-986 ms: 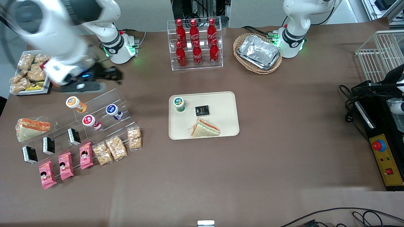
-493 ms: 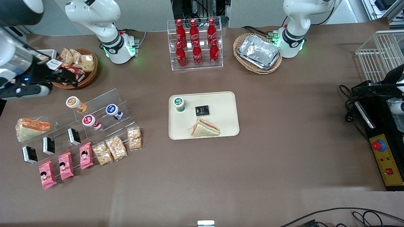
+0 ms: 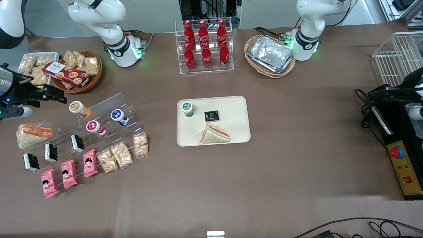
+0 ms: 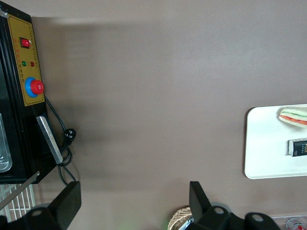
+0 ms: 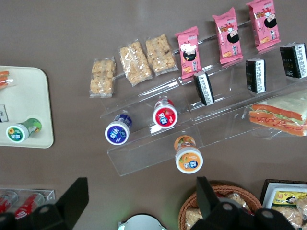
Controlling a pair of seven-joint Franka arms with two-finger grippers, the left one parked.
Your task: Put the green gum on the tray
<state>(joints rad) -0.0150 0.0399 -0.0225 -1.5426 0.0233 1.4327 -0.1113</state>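
Three things are sitting on the tray as I'm watching: the green gum, a small black packet just beside it, and a wrapped sandwich nearer the front camera. The green gum is standing lid up inside the low rim, in the tray corner that lies far from the camera and toward the working arm's end of the table. I'm seeing nothing touching it. The gripper is hanging well apart from the tray, out at the working arm's end, above the table between the wicker snack basket and the clear acrylic rack. From the wrist camera I'm reading its fingers as spread wide with nothing between them. Below it, the orange-lidded canister, the blue-lidded canister and a red-lidded canister are standing on the rack's steps.
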